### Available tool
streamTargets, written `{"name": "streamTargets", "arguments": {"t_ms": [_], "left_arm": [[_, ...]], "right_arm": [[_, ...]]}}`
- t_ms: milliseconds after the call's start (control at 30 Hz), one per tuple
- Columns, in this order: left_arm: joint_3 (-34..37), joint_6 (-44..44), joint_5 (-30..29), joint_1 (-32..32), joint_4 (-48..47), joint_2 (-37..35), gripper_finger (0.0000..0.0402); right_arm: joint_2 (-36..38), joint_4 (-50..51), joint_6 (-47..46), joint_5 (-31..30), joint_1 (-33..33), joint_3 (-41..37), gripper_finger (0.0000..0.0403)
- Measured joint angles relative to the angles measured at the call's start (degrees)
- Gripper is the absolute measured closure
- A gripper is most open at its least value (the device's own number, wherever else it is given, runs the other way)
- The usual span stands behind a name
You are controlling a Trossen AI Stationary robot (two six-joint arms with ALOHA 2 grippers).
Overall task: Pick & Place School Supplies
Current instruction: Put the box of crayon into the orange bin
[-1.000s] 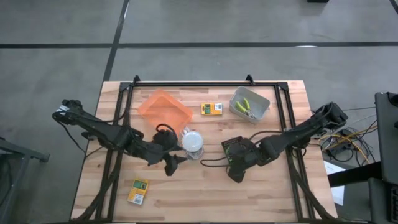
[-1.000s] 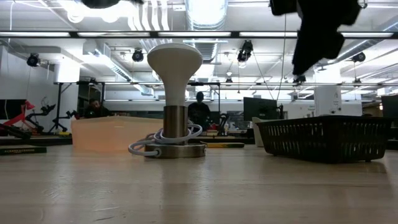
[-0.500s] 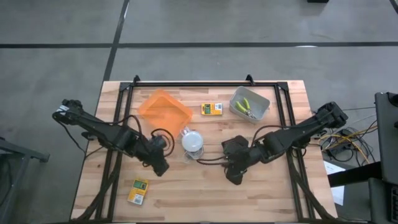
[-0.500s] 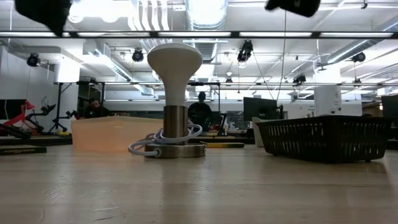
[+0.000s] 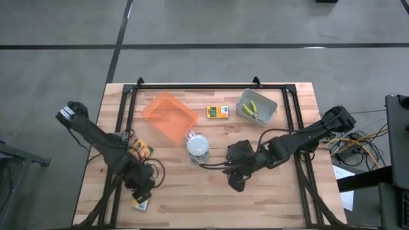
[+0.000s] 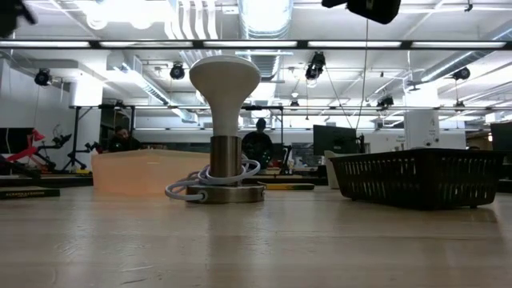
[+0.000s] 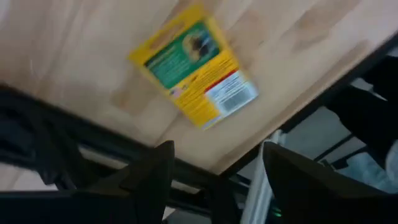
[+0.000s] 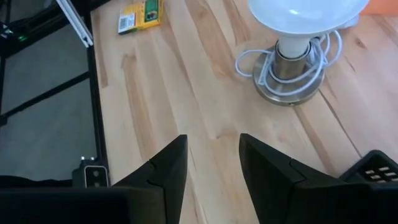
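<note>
A yellow-and-green printed box [image 7: 193, 65] lies flat near the table's near-left corner. My left gripper [image 5: 142, 193] hovers open just above it, and the box's edge [image 5: 138, 204] peeks out beneath it. A second box [image 5: 142, 149] lies by the left arm. A third [image 5: 217, 112] lies flat at the far middle. Yellow-green-handled tools [image 5: 253, 108] sit in the grey tray [image 5: 268, 110]. My right gripper [image 5: 235, 183] is open and empty, near of the white domed lamp [image 5: 198, 144]. Its fingers point toward the table's left [image 8: 214, 163].
The orange tray [image 5: 169, 115] sits far-left of the lamp [image 8: 298, 37], whose coiled cord lies around its base. A black mesh tray [image 6: 416, 178] lies under the right arm. Bare wood stretches across the near middle. The table's near edge and frame rail [image 7: 261, 174] run close beside the left gripper.
My left arm has swung from beside the lamp toward the table's near-left corner and now hangs over the box there. Its move has uncovered another box by the left side. My right gripper has drifted slightly toward the left.
</note>
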State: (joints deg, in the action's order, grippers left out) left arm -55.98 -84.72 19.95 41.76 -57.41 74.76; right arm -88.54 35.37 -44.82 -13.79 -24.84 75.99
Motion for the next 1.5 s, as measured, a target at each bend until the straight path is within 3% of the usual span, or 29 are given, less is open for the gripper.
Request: {"name": "streamTargets", "arguments": {"t_ms": [167,433,933,1200,1500], "left_arm": [[4.66,-4.20,-0.67,4.76,7.57,0.04,0.0151],[11.86,-13.03,-0.74,7.35,24.22,0.09,0.0151],[19.81,-17.78,-1.36,7.43,29.75,1.51,0.0151],[19.80,-17.80,-5.65,7.40,33.42,3.08,0.0151],[19.75,-17.57,-16.27,5.65,40.07,4.04,0.0151]], "right_arm": [[-1.71,-1.51,0.41,-0.31,0.53,-0.09,0.0264],[-3.18,-2.99,1.00,-0.43,1.25,0.07,0.0264],[-3.25,-4.92,1.73,-0.47,1.42,0.28,0.0264],[-3.25,-4.92,1.79,-0.46,1.46,0.28,0.0264],[-3.27,-4.92,1.86,-0.78,1.49,0.28,0.0264]]}}
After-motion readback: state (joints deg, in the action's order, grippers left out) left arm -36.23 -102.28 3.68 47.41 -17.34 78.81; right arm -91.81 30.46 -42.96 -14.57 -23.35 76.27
